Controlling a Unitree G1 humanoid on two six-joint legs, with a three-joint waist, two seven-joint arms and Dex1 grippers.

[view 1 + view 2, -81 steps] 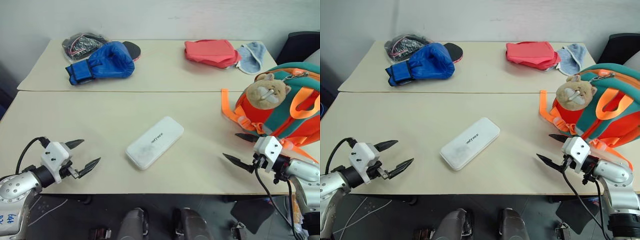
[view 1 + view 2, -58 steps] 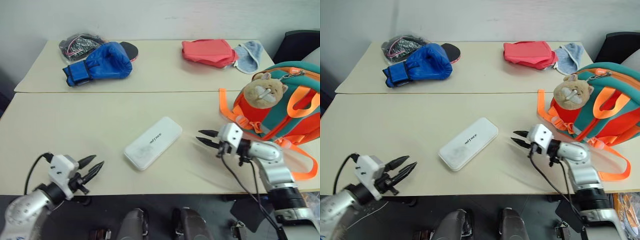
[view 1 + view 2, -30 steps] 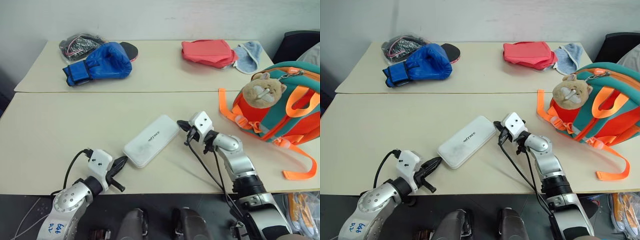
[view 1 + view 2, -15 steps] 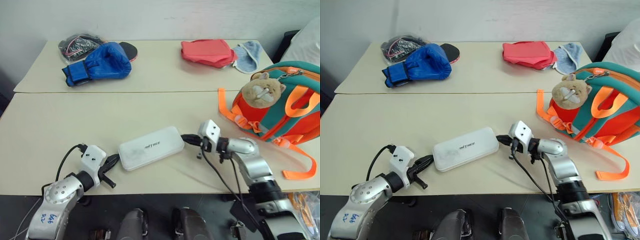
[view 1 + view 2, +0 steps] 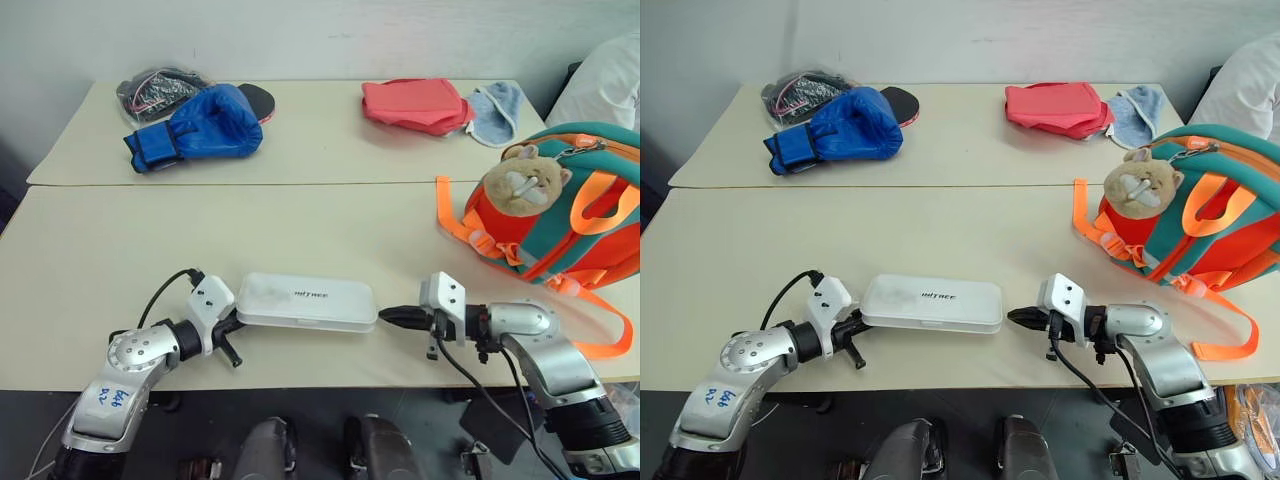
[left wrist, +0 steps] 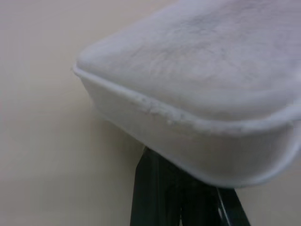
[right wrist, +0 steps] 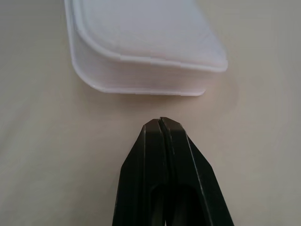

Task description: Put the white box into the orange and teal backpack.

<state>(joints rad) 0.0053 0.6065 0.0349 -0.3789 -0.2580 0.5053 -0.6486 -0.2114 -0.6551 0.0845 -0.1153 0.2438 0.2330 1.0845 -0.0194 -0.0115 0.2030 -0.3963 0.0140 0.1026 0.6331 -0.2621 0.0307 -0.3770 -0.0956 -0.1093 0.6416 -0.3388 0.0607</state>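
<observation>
The white box (image 5: pixel 307 301) lies crosswise near the front edge of the table (image 5: pixel 120 250), its dark lettering facing up. My left gripper (image 5: pixel 232 322) is shut, and its tips press against and slightly under the box's left end (image 6: pixel 197 94). My right gripper (image 5: pixel 385 317) is shut too. It points at the box's right end with a small gap of bare table between them (image 7: pixel 162 123). The orange and teal backpack (image 5: pixel 570 225) stands at the right of the table, with a tan plush toy (image 5: pixel 525 182) on its front and orange straps trailing.
On the far table lie a blue boxing glove (image 5: pixel 200 125), a black bag of cables (image 5: pixel 158 88), a folded red-pink cloth (image 5: pixel 415 103) and a light blue cloth (image 5: pixel 497 108). A person's white sleeve (image 5: pixel 610 75) shows at the upper right.
The box has swung from a diagonal lie to crosswise, nearer the front edge. My left gripper pushed in at its left end. My right gripper moved left toward the box.
</observation>
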